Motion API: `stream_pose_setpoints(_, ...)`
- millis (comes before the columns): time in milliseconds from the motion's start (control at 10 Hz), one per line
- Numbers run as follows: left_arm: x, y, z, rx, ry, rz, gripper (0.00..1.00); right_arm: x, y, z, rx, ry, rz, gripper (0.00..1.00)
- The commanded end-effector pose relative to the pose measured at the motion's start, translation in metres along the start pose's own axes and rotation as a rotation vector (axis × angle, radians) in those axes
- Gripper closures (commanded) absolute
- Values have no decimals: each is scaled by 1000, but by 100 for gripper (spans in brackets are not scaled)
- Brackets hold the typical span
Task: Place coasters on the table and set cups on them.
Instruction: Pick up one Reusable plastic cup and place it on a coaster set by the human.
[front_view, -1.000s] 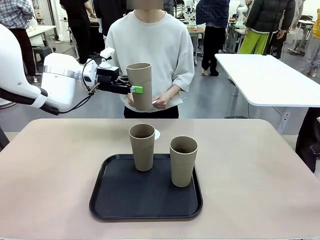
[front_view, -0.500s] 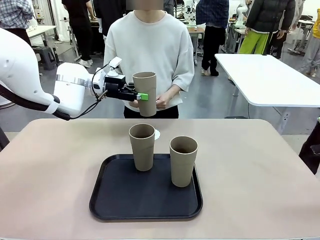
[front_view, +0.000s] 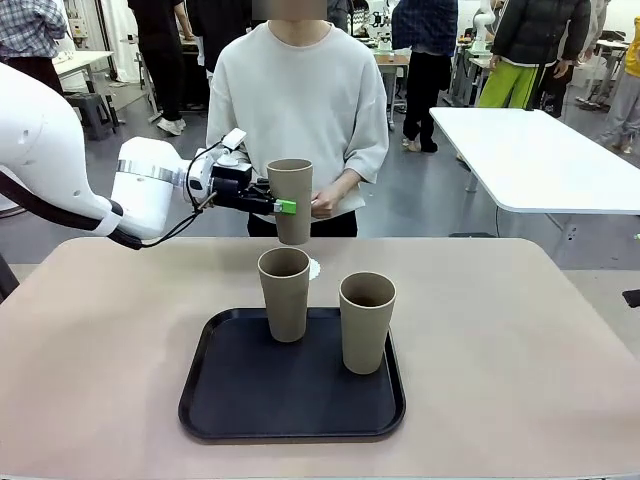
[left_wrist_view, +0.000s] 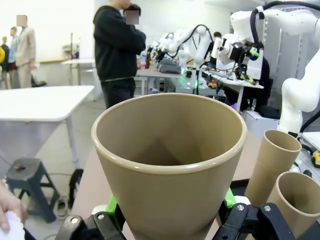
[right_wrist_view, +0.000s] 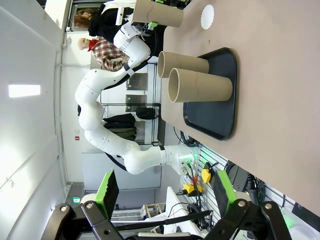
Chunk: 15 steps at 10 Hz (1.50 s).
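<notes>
Left gripper (front_view: 284, 205) lowered 1 cup (front_view: 290, 177); 2 cups (front_view: 285, 295) on tray (front_view: 230, 400); 1 coaster (front_view: 315, 268).

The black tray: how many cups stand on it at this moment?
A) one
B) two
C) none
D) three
B: one cup and a second cup stand upright on the black tray; the third cup is held in the air by the left gripper.

Cups (front_view: 290, 200) (front_view: 285, 293) (front_view: 367, 321): three. White lacy coaster (front_view: 314, 268): one. Black tray (front_view: 230, 400): one.
</notes>
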<state>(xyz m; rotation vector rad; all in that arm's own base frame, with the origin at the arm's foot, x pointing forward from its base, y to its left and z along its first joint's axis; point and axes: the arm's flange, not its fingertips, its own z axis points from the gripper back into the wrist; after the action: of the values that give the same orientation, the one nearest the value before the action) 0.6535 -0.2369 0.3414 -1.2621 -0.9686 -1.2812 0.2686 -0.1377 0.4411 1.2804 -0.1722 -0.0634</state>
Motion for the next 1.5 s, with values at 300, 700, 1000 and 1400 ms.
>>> stream_pose_setpoints(300,0,0,0,0,0,0,13,1,0,0,8,-4,0,0)
stream_pose_setpoints(700,0,0,0,0,0,0,13,1,0,0,8,-4,0,0)
stream_pose_setpoints(1000,0,0,0,0,0,0,13,1,0,0,8,-4,0,0)
stream_pose_setpoints(1400,0,0,0,0,0,0,13,1,0,0,8,-4,0,0)
